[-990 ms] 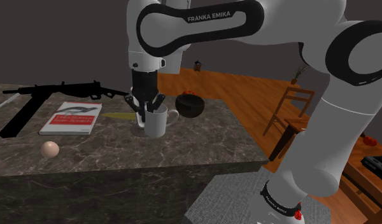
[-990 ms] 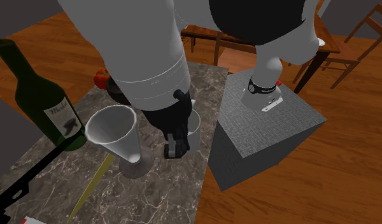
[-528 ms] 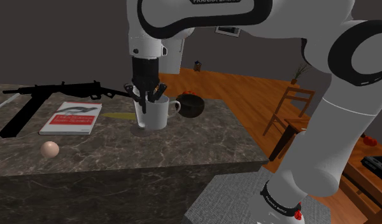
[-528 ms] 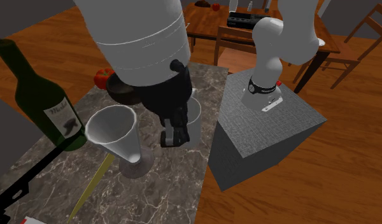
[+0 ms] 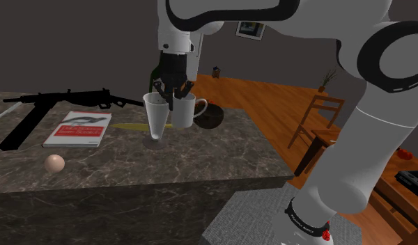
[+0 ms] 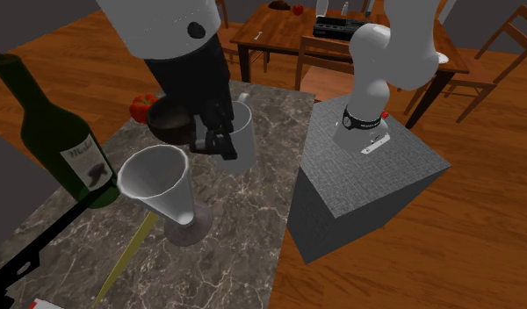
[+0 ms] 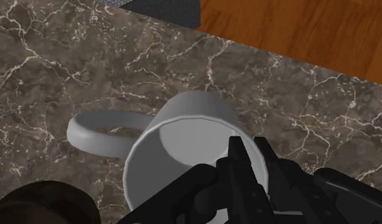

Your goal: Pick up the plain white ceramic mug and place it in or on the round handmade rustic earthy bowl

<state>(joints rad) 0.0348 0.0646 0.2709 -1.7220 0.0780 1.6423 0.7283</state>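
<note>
The black gripper is pinching the rim of the smooth white cylindrical mug, which is hanging over the veined marble counter, just beside the round dark bowl.

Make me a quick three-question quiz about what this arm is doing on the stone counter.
1. True or false: the gripper is shut on the tall glass.
2. Multiple choice: right beside the dark bowl lies A) a red round thing, B) the book, C) the pale ball.
3. Fill in: the gripper clasps the white mug at its ____.

Key: 1 false, it is shut on the mug; 2 A; 3 rim.
</note>
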